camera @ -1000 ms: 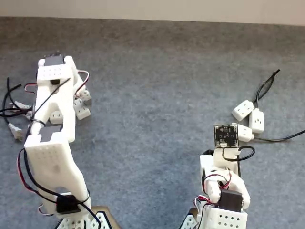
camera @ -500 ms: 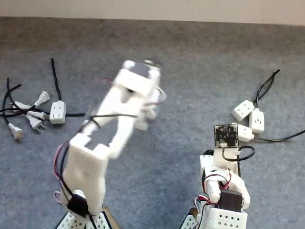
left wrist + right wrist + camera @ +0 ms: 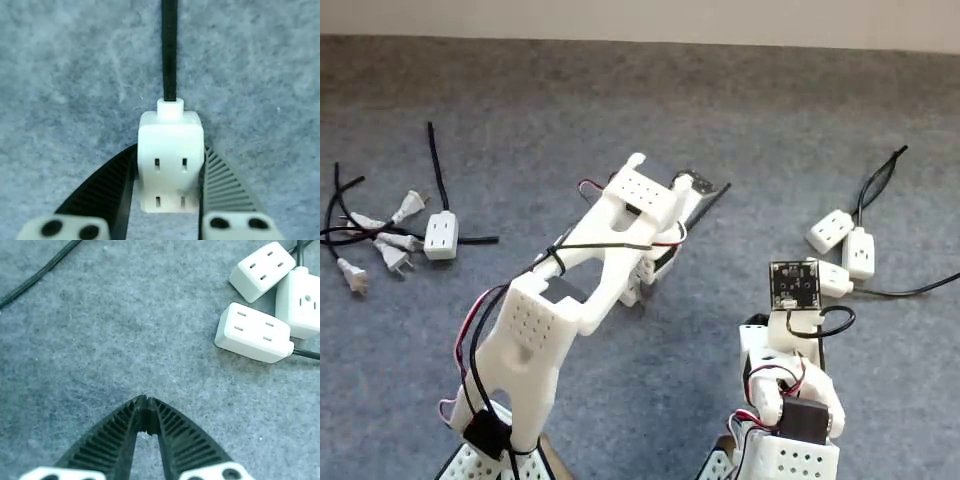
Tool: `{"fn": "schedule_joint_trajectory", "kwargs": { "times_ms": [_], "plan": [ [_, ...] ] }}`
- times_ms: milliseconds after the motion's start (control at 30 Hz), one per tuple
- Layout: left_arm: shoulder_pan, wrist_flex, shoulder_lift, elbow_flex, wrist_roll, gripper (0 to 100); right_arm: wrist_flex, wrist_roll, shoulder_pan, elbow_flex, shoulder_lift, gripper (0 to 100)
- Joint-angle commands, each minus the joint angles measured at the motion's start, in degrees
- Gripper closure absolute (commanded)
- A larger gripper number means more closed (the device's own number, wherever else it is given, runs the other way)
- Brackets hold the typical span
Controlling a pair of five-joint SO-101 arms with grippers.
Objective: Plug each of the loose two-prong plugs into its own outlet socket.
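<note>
My left gripper (image 3: 170,152) is shut on a white outlet socket (image 3: 170,160), held by its sides with the slots facing the camera. Its black cord (image 3: 169,50) runs away over the carpet. In the high view the left arm (image 3: 620,230) stretches to the table's middle, with the cord (image 3: 705,205) trailing beside it. Several loose two-prong plugs (image 3: 380,245) lie at the far left beside another socket (image 3: 441,234). My right gripper (image 3: 147,407) is shut on nothing, just short of three white sockets (image 3: 254,332) lying at the right (image 3: 845,250).
Grey carpet covers the table. A tangle of black cords (image 3: 340,215) lies by the plugs at the left edge. Another black cord (image 3: 910,290) leads off the right edge from the sockets there. The right arm (image 3: 795,300) stands low at the front right.
The left arm swung from the plug cluster at the far left to the middle of the table, carrying the socket and dragging its cord. The right arm stayed still.
</note>
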Motion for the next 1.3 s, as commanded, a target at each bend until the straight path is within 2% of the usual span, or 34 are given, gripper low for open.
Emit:
{"fn": "schedule_joint_trajectory", "kwargs": {
  "times_ms": [0,233,367,533,633,800,867,933,1133,1267],
  "plan": [
    [-1.36,3.08,-0.22,-1.27,-2.90,89,0.04,-0.09,0.57,8.40,-0.57,98.5],
    [-3.56,3.87,-14.11,1.63,-1.49,80,0.04,-0.09,0.66,8.40,-0.57,98.5],
    [-7.34,3.87,-26.42,3.21,-6.42,74,0.04,-0.09,0.66,8.40,-0.57,98.5],
    [-15.16,3.69,-39.25,2.86,-13.36,72,0.04,-0.09,0.66,8.40,-0.57,98.5],
    [-23.60,3.16,-42.95,2.77,-14.15,72,0.04,-0.09,0.66,8.40,-0.57,98.5],
    [-38.37,-0.97,-38.29,2.77,-12.40,72,0.04,-0.09,0.66,8.40,-0.57,98.5],
    [-41.98,-2.11,-34.68,2.33,-8.26,72,0.04,-0.09,0.57,8.40,-0.57,98.5],
    [-44.53,-1.85,-30.64,0.13,-7.12,72,0.04,-0.09,0.57,8.40,-0.57,98.5],
    [-50.59,-1.85,-16.22,-13.67,-17.58,73,0.13,-0.09,0.66,8.40,-0.57,98.5],
    [-53.93,-1.85,-6.73,-24.57,-21.19,73,0.22,-0.09,0.66,8.40,-0.57,98.5]
  ]
}}
